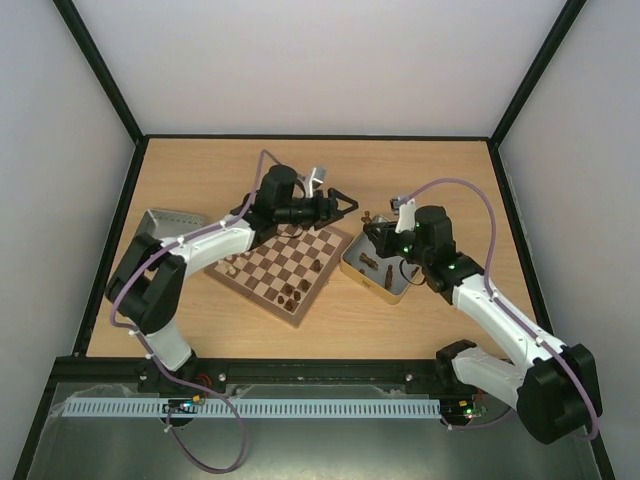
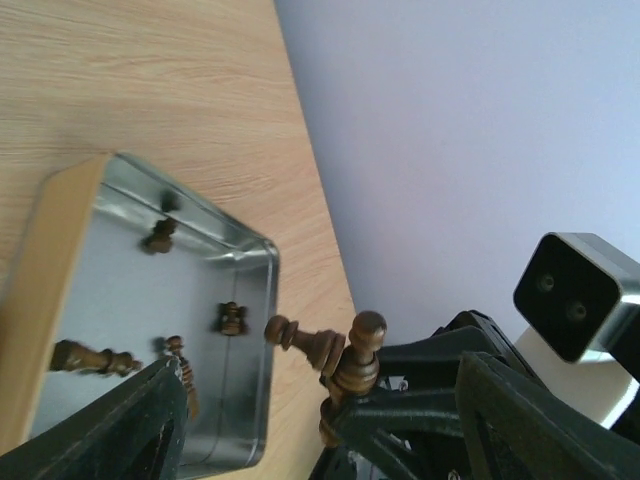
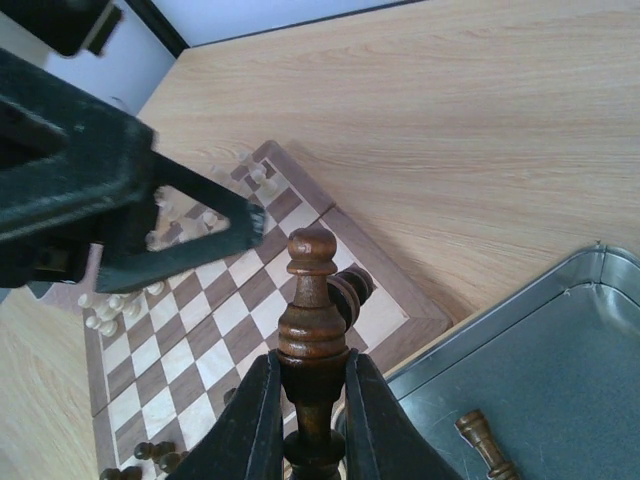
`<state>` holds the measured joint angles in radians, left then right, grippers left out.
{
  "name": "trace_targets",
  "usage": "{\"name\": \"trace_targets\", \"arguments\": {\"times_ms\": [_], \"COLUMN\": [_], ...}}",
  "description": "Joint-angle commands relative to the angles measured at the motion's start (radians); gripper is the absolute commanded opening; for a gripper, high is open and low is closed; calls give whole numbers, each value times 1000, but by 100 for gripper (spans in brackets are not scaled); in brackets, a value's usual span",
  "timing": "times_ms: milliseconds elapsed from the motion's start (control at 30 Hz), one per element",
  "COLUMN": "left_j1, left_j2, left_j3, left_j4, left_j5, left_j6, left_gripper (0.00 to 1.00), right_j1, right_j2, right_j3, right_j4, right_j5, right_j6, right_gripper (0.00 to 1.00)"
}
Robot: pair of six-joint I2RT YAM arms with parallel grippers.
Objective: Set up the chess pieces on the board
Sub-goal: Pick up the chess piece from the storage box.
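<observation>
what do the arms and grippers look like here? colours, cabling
The left arm and right arm match: white link shells, black cylindrical joints. The left gripper and right gripper are matte black with two angular fingers. A purple cable loops along each arm; green lights dot the right arm.

The flat square wooden chessboard with tan and dark-brown checks (image 1: pixel 283 262) lies mid-counter (image 1: pixel 440 170). The shiny rectangular metal tin (image 1: pixel 399 291) sits just right of it, with small dark-brown wooden chess pieces (image 1: pixel 368 261) in it. Pale cream wooden pieces (image 1: pixel 232 266) stand on the board's left side, and more dark pieces (image 1: pixel 297 293) stand along its near right edge. The grey tray (image 1: pixel 172 222) lies to the left. The right pincer (image 3: pixel 310 375) grips a dark-brown turned piece (image 3: pixel 308 300) between board and tin. The left pincer (image 1: pixel 344 206) gapes above the board's far right corner.
</observation>
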<state>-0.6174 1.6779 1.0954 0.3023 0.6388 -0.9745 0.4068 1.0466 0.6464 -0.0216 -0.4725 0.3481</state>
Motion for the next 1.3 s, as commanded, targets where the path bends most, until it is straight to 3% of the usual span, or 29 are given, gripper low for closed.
{"name": "trace_targets", "arguments": {"times_ms": [0, 100, 267, 400, 567, 733, 933, 1167, 1267], "left_j1": [-30, -30, -38, -50, -77, -99, -107, -108, -108], "left_j2": [55, 56, 72, 102, 132, 138, 147, 154, 155], "left_j3": [65, 47, -27, -46, -39, -42, -51, -29, -22], "left_j4": [55, 126, 451, 613, 729, 769, 818, 782, 757], "left_j5": [65, 45, 72, 83, 87, 89, 74, 57, 58], "left_j6": [-50, -166, -535, -765, -946, -1046, -1125, -1102, -1079], "left_gripper": [74, 74, 75, 75, 71, 61, 40, 30, 33], "right_j1": [-2, -2, -2, -2, -2, -2, -2, -2, -2], "right_j2": [-62, -121, -199, -234, -257, -270, -286, -292, -293], "right_j3": [-26, -61, -73, -57, -42, -38, -42, -44, -44], "right_j4": [35, 80, 119, 125, 126, 131, 142, 133, 127], "right_j5": [-9, -9, -35, -72, -94, -101, -102, -92, -81], "right_j6": [19, 57, 88, 89, 88, 86, 84, 78, 81], "right_gripper": [9, 9, 10, 11, 11, 11, 12, 13, 13]}}
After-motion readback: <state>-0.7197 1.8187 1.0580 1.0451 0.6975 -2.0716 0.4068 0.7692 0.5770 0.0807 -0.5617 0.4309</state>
